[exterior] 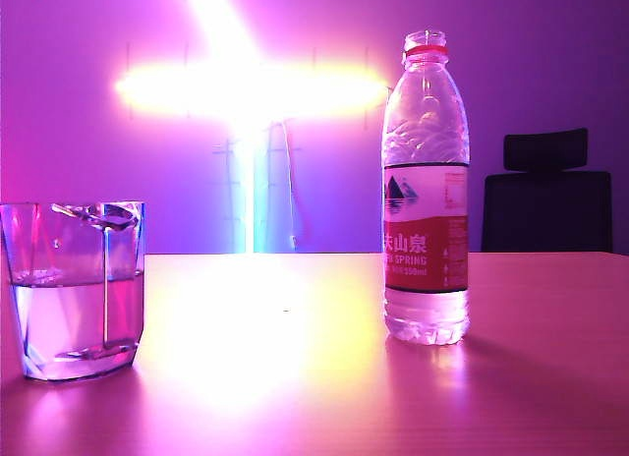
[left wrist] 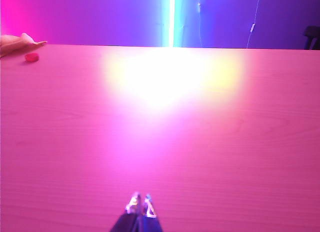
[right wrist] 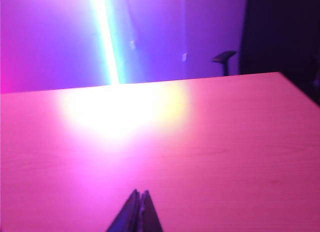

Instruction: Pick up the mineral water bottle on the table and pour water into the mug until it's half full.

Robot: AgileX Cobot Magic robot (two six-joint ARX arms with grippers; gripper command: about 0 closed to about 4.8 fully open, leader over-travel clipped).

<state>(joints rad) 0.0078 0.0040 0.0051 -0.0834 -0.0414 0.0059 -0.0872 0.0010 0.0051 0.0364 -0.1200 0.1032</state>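
The mineral water bottle (exterior: 426,191) label reads "SPRING" — beneath three Chinese characters.

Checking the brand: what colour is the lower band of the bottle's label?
Red with white lettering, on the mineral water bottle; the exterior view shows it best.

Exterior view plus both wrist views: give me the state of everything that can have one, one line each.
mineral water bottle: upright on the table, uncapped, water low in its base.
mug: upright, apart from the bottle, water roughly halfway up.
red cap: lying loose at the table's far edge, beside a person's hand.
left pincer: shut, empty, above bare table.
right pincer: shut, empty, above bare table.
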